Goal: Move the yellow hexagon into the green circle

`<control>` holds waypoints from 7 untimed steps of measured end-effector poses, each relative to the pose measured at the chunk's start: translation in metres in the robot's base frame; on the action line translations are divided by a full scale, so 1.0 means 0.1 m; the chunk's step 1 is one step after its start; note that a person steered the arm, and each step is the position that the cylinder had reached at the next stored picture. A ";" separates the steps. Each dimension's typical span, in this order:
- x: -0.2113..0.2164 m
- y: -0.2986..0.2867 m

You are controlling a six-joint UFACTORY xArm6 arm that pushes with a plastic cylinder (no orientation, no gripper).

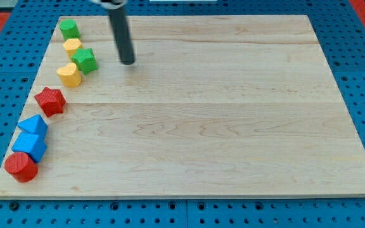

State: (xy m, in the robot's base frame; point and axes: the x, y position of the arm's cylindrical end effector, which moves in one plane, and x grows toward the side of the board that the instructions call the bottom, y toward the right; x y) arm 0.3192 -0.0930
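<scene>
The yellow hexagon (pixel 72 45) lies near the board's top left. The green circle block (pixel 69 28) sits just above it, at the top-left corner, a small gap apart or touching; I cannot tell which. My tip (pixel 127 62) rests on the board to the right of both, about a rod's length right of the green star (pixel 85 60). The dark rod rises from the tip towards the view's top.
A yellow heart block (pixel 70 75) lies below the green star. Down the left edge lie a red star (pixel 50 101), a blue triangle (pixel 34 125), a blue cube (pixel 30 146) and a red cylinder (pixel 21 167). The wooden board (pixel 220 126) sits on a blue pegboard.
</scene>
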 end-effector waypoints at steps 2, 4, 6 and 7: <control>-0.24 -0.81; -0.12 -1.47; -0.02 -1.15; 0.04 -1.30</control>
State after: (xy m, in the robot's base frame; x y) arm 0.3232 -0.2234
